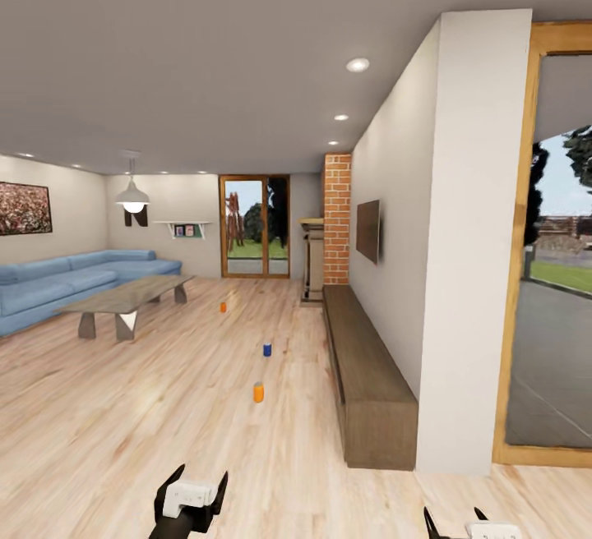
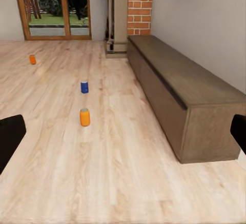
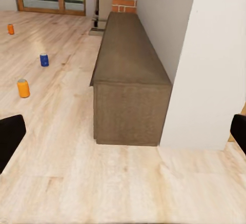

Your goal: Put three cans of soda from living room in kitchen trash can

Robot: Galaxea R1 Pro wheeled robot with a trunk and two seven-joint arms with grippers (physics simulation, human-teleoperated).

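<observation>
Across the living room's wooden floor [image 1: 164, 407] three soda cans are standing upright in a loose line, well apart from one another. The nearest orange can [image 1: 258, 392] is sitting closest to the robot, the blue can [image 1: 267, 349] is standing beyond it, and the far orange can [image 1: 223, 306] is resting nearer the glass doors [image 1: 255, 227]. All three are lying between the coffee table [image 1: 127, 297] on the left and the long dark bench [image 1: 366, 375] running along the white wall on the right. A blue sofa [image 1: 66, 280] is sitting behind the coffee table, and a brick column [image 1: 337, 218] is rising at the bench's far end, with a dark screen [image 1: 368, 231] hanging on the wall just before it.

At the head view's lower edge the left end effector [image 1: 191, 494] is hovering over bare floor with its fingers spread and holding nothing. The right end effector [image 1: 460, 522] is peeking in at the bottom right corner, its dark fingertips [image 1: 429, 520] appearing parted, though little of it is showing there; in the right wrist view its fingers [image 3: 10, 137] are sitting wide at either side with nothing between them.
</observation>
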